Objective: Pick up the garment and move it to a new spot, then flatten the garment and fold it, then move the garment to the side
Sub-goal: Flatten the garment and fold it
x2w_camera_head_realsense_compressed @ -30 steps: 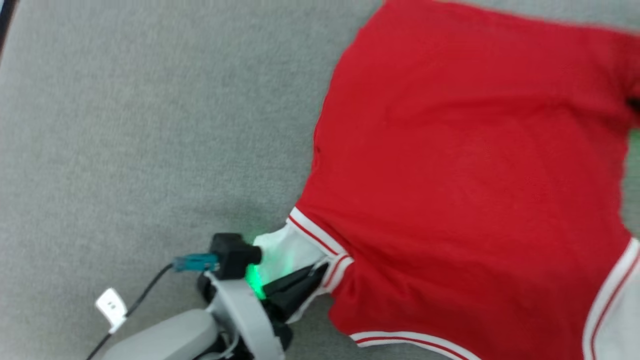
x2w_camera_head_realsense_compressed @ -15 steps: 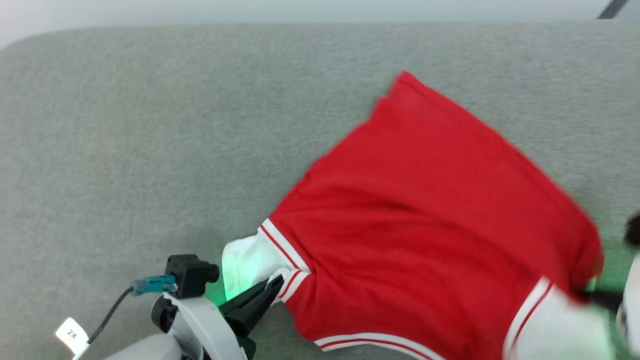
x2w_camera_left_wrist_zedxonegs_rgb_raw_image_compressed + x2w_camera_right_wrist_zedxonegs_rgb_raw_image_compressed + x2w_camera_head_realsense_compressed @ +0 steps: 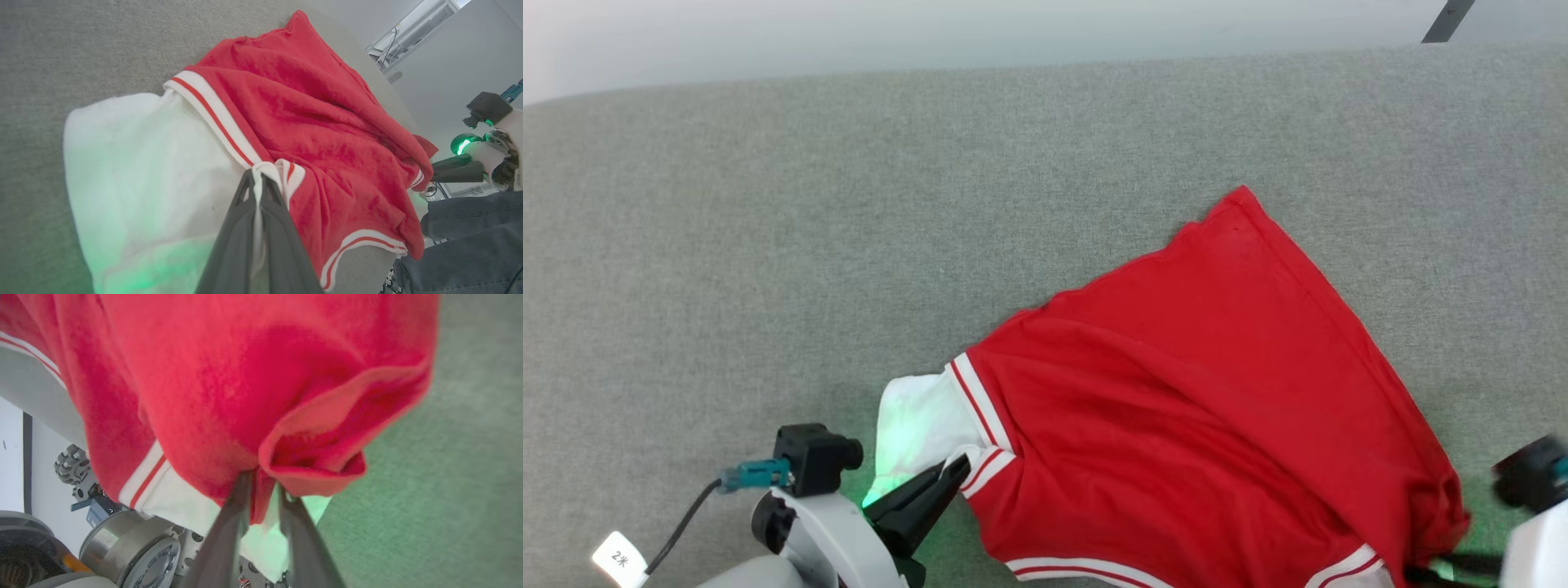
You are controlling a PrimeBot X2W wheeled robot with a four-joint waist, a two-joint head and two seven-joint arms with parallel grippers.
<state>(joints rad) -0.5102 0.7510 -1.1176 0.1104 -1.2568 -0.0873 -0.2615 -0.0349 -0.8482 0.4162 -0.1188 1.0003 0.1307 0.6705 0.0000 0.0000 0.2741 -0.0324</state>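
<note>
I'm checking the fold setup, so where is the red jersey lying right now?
The garment lies on the grey surface at the head view's lower right, with its white sleeve pinched in the left gripper.

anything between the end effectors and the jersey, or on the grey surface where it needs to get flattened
Nothing visible. The left end effector is clamped on the sleeve trim of the jersey. The right end effector has its fingers either side of the red hem. Nothing lies on the grey surface around it.
</note>
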